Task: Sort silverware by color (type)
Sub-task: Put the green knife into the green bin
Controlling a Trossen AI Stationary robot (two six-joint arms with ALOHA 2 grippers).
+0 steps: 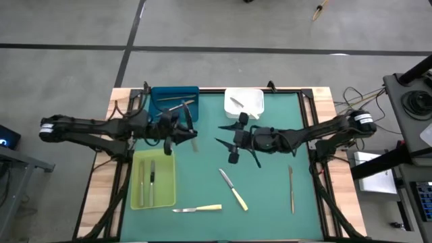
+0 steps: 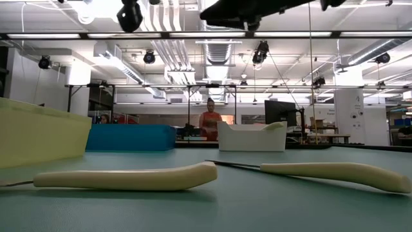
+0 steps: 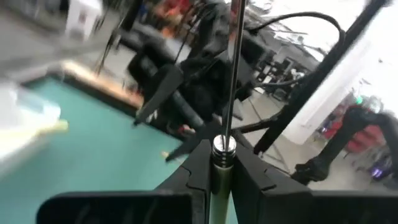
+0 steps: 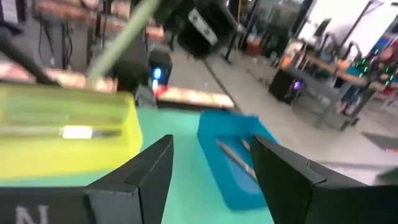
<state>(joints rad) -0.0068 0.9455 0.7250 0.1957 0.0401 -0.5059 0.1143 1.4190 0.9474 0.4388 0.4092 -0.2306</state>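
Left pincer [image 1: 191,126] clamped; right pincer [image 1: 226,142] half open.

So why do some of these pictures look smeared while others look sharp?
Left wrist view: heavy motion blur over the table and room, only the utensil clamped in the left gripper is crisp. Right wrist view: the yellow tray and blue tray are smeared, the right gripper sharper. Low view: ceiling lights glare, the near knife handles look soft. High view: evenly lit, sharp.

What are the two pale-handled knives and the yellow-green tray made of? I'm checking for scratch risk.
Knives: grey blades look like metal; cream handles look like matte plastic or resin, smooth and rounded in the low view. Yellow-green tray: probably plastic, slightly translucent walls.
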